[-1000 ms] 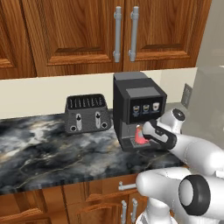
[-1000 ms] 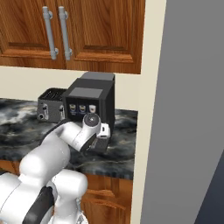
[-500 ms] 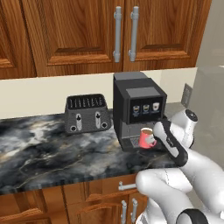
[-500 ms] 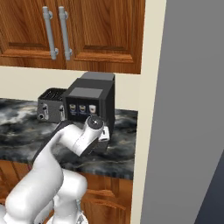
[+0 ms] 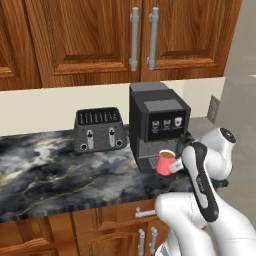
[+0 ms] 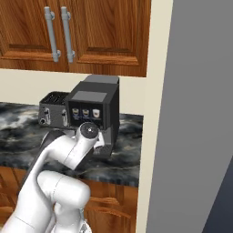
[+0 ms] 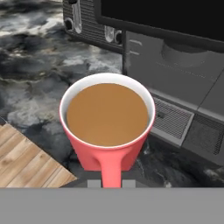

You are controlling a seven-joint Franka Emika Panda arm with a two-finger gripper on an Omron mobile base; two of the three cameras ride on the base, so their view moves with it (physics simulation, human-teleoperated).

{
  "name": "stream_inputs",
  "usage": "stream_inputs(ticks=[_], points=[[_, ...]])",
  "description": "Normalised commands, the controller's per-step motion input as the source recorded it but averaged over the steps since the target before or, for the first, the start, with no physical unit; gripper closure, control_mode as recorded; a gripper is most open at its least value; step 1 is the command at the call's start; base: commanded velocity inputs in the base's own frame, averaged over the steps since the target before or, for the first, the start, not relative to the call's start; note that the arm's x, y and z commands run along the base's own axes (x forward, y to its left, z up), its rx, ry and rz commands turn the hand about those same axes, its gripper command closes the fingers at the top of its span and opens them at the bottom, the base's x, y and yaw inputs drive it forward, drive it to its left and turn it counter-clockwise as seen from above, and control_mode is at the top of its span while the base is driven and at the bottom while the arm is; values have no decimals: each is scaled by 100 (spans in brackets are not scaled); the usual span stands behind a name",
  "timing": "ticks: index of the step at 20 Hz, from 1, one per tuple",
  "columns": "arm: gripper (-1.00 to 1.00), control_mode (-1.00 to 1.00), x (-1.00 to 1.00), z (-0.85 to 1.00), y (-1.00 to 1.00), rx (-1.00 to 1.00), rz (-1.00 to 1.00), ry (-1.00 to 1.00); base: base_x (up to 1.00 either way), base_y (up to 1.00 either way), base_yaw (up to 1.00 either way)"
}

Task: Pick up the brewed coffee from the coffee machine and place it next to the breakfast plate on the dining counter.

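Note:
The red mug of brown coffee (image 5: 166, 162) hangs in front of the tall black coffee machine (image 5: 159, 125), just off its grey drip tray (image 7: 173, 120). My gripper (image 5: 176, 167) is shut on the mug's handle. In the hand view the mug (image 7: 107, 127) is upright and full, with its handle pointing down between my fingertips (image 7: 89, 183). The machine (image 7: 175, 65) rises behind it. From the right base view my arm hides the mug in front of the machine (image 6: 93, 113). The breakfast plate and the dining counter are out of view.
A dark grey slotted toaster (image 5: 99, 129) stands left of the machine on the marbled counter (image 5: 45, 170). Wooden wall cabinets with steel handles (image 5: 142, 37) hang above. A tall grey panel (image 6: 195, 113) closes off the right side. The counter's front edge and wooden cabinet front (image 7: 26, 164) lie below the mug.
The mug has come away from the machine's drip tray, a little toward the counter's front edge and to the right. My arm has folded back with it.

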Motion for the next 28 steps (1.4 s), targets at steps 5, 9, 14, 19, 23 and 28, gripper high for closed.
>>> stream_inputs(ticks=[5,9,14,19,23,28], points=[[100,-100,-28,74,23,-3,5,0,0,0,0],[100,-100,-31,64,3,0,3,0,0,0,0],[100,-100,-32,37,6,-1,5,0,0,0,0],[100,-100,-41,26,17,-5,9,-2,0,0,0],[100,-100,-58,19,22,-6,13,-6,0,0,0],[100,100,-9,3,5,-1,3,-1,-24,22,11]])
